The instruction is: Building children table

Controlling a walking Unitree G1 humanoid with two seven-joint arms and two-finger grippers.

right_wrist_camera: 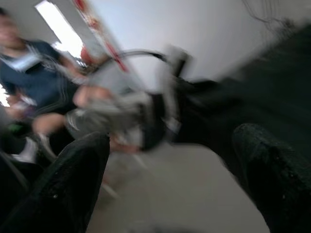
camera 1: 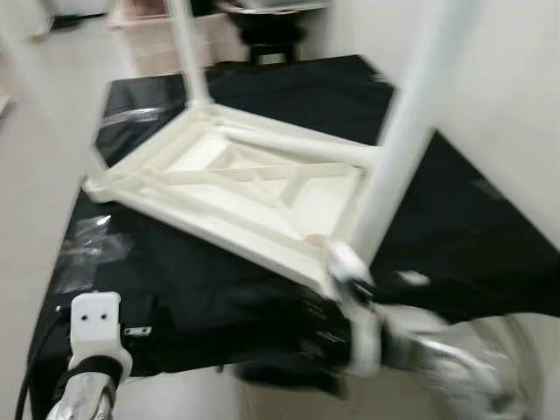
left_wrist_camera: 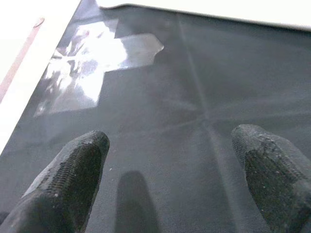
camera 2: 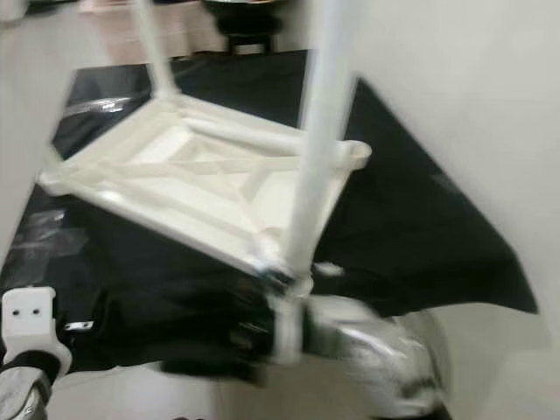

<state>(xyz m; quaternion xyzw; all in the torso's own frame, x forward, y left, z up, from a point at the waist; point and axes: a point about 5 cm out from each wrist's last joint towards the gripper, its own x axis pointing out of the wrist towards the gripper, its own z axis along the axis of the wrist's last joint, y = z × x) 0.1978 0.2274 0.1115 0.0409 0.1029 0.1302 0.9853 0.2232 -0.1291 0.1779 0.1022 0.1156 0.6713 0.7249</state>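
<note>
A white children's table (camera 1: 236, 188) lies upside down on a black cloth (camera 1: 455, 219). One white leg (camera 1: 188, 52) stands up from its far corner, and another leg (camera 1: 402, 131) rises from the near right corner. My right arm (camera 1: 411, 341) is blurred in motion just below the base of that near leg. In the right wrist view the right gripper (right_wrist_camera: 170, 145) is open, with nothing between its fingers. My left arm (camera 1: 92, 350) sits low at the near left. The left gripper (left_wrist_camera: 170, 145) is open above the bare cloth, near the table's edge (left_wrist_camera: 218, 12).
Clear tape is stuck to the cloth left of the table. A beige box (camera 1: 166, 35) and a black stool (camera 1: 271, 31) stand beyond the cloth. A white wall runs along the right. A person in a dark top (right_wrist_camera: 29, 63) is nearby.
</note>
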